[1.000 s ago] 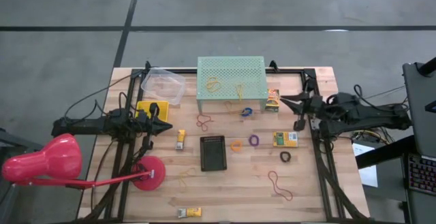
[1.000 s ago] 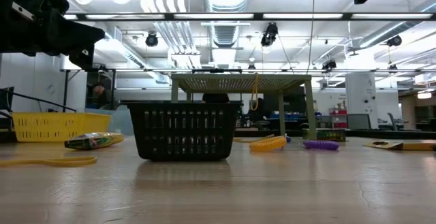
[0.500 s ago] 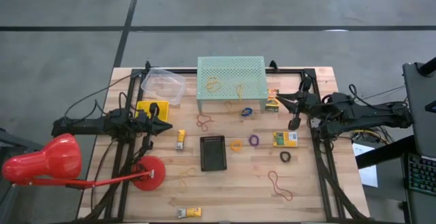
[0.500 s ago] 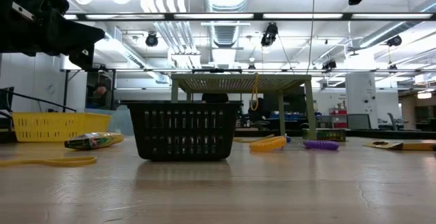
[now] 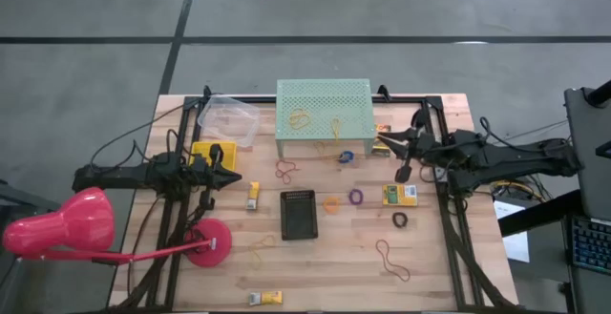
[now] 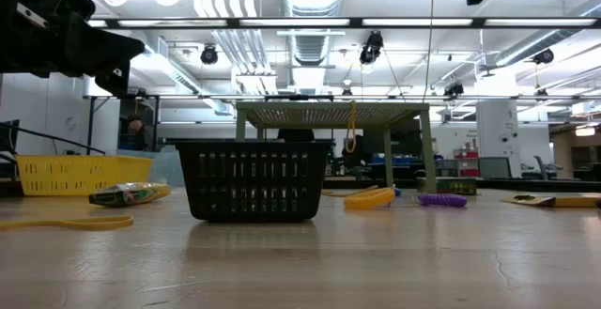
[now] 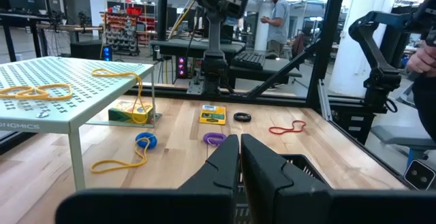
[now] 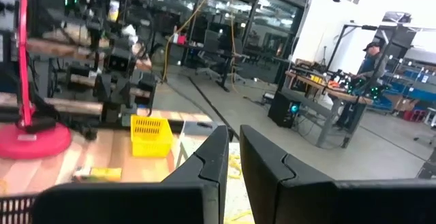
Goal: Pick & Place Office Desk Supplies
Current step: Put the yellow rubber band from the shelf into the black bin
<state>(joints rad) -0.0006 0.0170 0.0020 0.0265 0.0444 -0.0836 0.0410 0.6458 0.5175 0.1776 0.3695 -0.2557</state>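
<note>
High view: my right gripper (image 5: pixel 382 143) hangs just beside the green stand (image 5: pixel 324 110), above a yellow-orange box (image 5: pixel 383 138); the left gripper (image 5: pixel 232 176) waits near the yellow basket (image 5: pixel 212 154).
Low view: I see bands and boxes scattered around the black basket (image 6: pixel 254 179).
Left wrist view: the fingers (image 7: pixel 225 161) are nearly together and hold nothing.
Right wrist view: the fingers (image 8: pixel 216 157) stand narrow and empty; I judge I must open them before I go down.
</note>
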